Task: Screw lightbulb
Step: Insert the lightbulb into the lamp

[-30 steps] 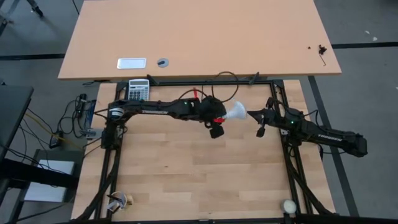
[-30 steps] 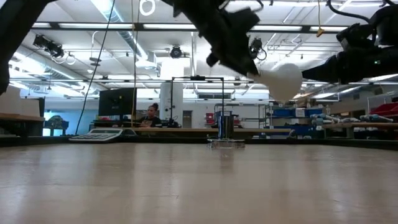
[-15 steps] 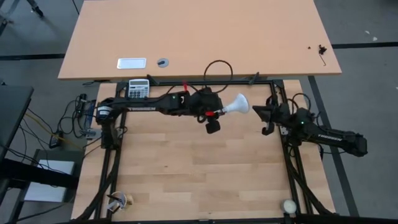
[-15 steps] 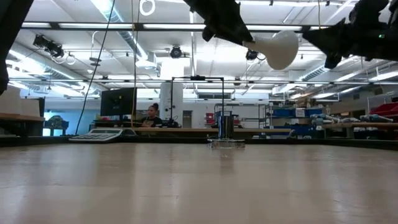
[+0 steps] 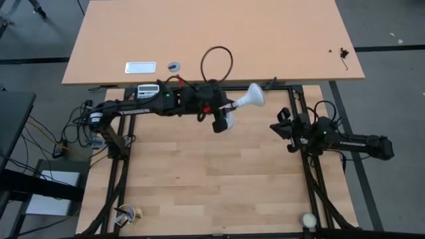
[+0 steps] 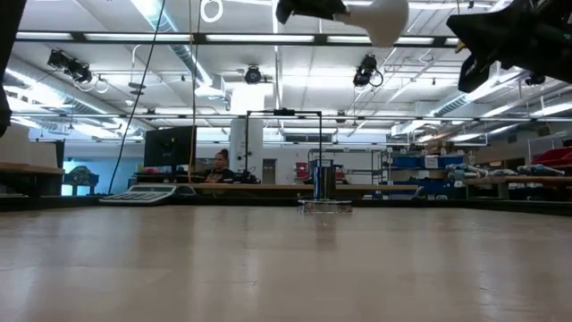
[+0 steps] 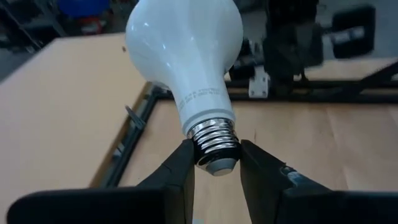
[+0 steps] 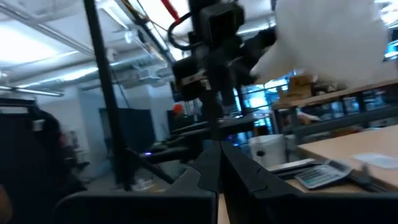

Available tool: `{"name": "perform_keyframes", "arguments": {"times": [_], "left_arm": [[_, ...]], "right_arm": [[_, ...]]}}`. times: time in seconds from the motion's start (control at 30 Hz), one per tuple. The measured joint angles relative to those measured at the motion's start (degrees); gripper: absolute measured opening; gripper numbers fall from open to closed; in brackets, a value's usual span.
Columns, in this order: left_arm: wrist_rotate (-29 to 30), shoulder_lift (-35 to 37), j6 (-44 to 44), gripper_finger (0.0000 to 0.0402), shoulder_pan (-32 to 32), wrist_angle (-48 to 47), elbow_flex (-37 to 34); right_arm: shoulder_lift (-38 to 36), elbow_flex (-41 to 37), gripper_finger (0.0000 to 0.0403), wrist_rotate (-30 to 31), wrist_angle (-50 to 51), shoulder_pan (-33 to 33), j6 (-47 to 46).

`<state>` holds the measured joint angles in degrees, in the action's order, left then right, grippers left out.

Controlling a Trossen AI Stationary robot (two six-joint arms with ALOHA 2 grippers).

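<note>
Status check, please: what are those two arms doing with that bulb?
Left gripper holds the lightbulb by its screw base, raised. Right gripper shut, empty, apart. Nothing between them.

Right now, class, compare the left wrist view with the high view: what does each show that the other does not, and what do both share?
Only the left wrist view shows the bulb's threaded metal base clamped between the left pincer's fingers. Only the high view shows the calculator and the looped black cord; the right pincer, off to the side, shut on nothing, is in both views. Both show the white lightbulb held by the left pincer above the wooden table.
</note>
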<state>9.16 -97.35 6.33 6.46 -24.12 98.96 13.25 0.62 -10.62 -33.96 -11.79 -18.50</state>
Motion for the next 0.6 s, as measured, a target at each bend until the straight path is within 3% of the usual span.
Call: {"name": "perform_keyframes", "arguments": {"times": [0.3,0.4,0.6], "left_arm": [[-5.1,0.3,1.0,0.0099,-0.1,6.2,0.0],[-7.2,0.3,1.0,0.0099,-0.1,8.2,0.0],[-12.2,0.3,0.9,0.0099,-0.1,12.1,-0.1]], "right_arm": [[15.8,0.0,0.0061,12.3,-20.4,9.3,1.4],[21.9,2.0,0.0085,12.6,-26.0,10.0,1.7],[34.1,13.1,0.0137,12.6,-26.8,11.6,5.8]]}}
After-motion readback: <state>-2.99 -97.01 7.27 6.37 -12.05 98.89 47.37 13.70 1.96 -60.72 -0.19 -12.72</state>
